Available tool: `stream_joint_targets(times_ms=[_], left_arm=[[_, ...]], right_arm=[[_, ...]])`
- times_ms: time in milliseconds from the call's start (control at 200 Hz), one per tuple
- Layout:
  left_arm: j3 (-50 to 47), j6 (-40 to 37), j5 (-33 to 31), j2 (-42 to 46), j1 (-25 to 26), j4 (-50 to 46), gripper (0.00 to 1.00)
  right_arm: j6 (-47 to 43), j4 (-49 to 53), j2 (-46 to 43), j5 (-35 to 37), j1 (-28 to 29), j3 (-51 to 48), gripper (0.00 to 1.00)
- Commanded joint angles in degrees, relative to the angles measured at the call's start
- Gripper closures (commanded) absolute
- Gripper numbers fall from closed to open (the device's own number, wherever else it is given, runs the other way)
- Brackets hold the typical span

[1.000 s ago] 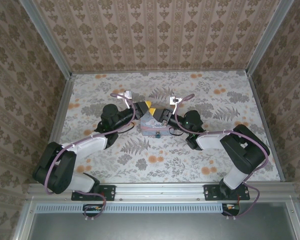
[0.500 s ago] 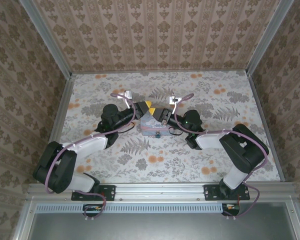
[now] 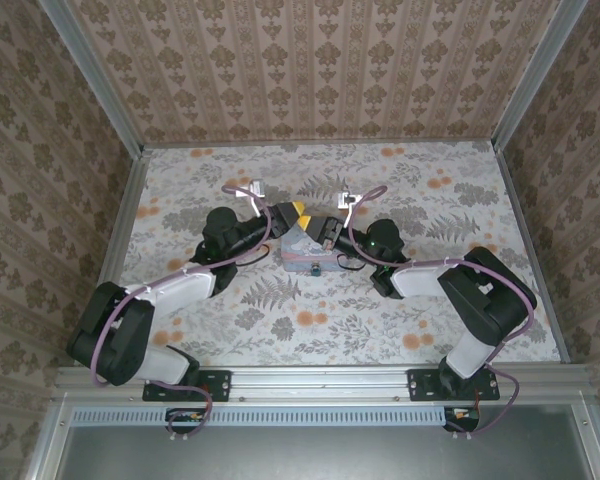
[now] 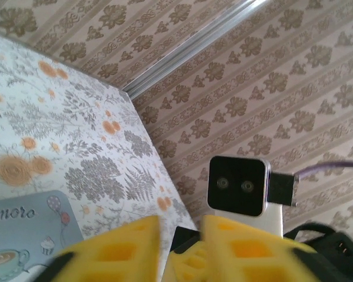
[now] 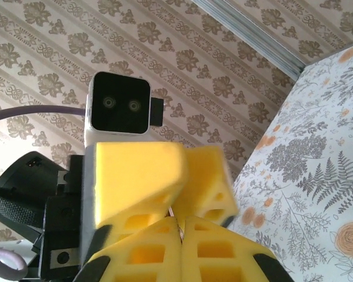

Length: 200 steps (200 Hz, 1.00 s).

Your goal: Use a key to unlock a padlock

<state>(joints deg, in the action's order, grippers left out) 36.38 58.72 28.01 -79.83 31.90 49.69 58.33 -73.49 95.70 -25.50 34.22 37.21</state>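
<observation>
The scene is lit evenly and softly from above, only faint shadows being thrown on the table (image 3: 310, 330), while the yellow fingers (image 4: 112, 249) (image 5: 223, 249) nearest both wrist cameras are rendered blurred, and the wallpaper (image 4: 282, 88) behind is kept fairly sharp.

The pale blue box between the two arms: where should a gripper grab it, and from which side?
Probably by the pale blue box at its near long edge, approached from the arms' base side: that edge is bare but for the padlock at its middle, while the left gripper and right gripper crowd its far end.

Black-white arms (image 3: 175, 288), purple cables (image 4: 329, 166), yellow fingers (image 5: 138, 173).
</observation>
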Motion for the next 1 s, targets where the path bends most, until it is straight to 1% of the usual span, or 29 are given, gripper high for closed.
stream_joint_targets(times_ms=[0, 55, 90, 105, 140, 255, 305, 385, 460, 475, 550, 660, 835, 920, 995], left_arm=[[-0.71, 3.83, -0.44, 2.95, -3.51, 0.47, 0.56], [-1.20, 4.13, -0.27, 5.35, -5.16, -1.64, 0.49], [-1.16, 3.56, 0.11, 6.95, -5.38, -3.67, 0.46], [-1.15, 3.35, 0.35, 7.65, -6.95, -4.58, 0.45], [-0.90, 2.43, 0.70, 9.24, -7.73, -7.39, 0.41], [-0.07, -2.51, 1.34, 15.22, -8.39, -17.73, 0.31], [0.79, -5.55, 0.98, 17.72, -8.26, -24.64, 0.26], [2.95, -11.81, -0.33, 20.87, -7.23, -37.12, 0.21], [4.12, -18.15, -2.12, 22.69, -5.99, -47.00, 0.16], [4.26, -19.18, -2.60, 22.84, -4.29, -48.62, 0.15], [3.80, -23.24, -6.10, 23.65, -0.16, -54.17, 0.14], [0.59, -25.46, -11.75, 22.52, 7.38, -55.48, 0.13], [-5.33, -25.65, -21.07, 17.43, 18.36, -49.53, 0.12], [-6.16, -26.52, -24.45, 13.38, 21.75, -46.62, 0.12], [-6.54, -27.34, -25.16, 9.52, 23.11, -43.16, 0.12]], right_arm=[[0.03, -2.54, -2.58, 0.45, -0.66, -2.48, 1.00], [0.09, -2.46, -3.45, 0.53, -1.12, -3.52, 1.00], [0.17, -2.42, -3.96, 0.33, -1.29, -4.01, 1.00], [0.20, -2.27, -4.02, 0.19, -1.42, -4.19, 1.00], [0.28, -2.10, -4.44, 0.05, -1.60, -4.53, 1.00], [0.43, -1.81, -5.25, -0.51, -1.96, -5.45, 1.00], [0.47, -1.14, -5.50, -0.50, -2.09, -5.90, 1.00], [0.73, 2.63, -6.25, 0.89, -2.39, -6.78, 1.00], [0.52, 9.90, -8.10, 3.87, -2.87, -8.10, 1.00], [0.39, 11.50, -8.49, 4.36, -2.99, -8.26, 1.00], [-0.96, 18.37, -10.82, 6.57, -3.47, -9.69, 1.00], [-2.29, 25.63, -13.24, 6.56, -4.79, -10.79, 1.00], [-3.50, 30.57, -14.53, 5.57, -5.56, -11.20, 1.00], [-3.31, 32.40, -13.77, 5.80, -5.56, -9.94, 1.00], [-3.17, 32.40, -12.26, 5.40, -5.56, -8.77, 1.00]])
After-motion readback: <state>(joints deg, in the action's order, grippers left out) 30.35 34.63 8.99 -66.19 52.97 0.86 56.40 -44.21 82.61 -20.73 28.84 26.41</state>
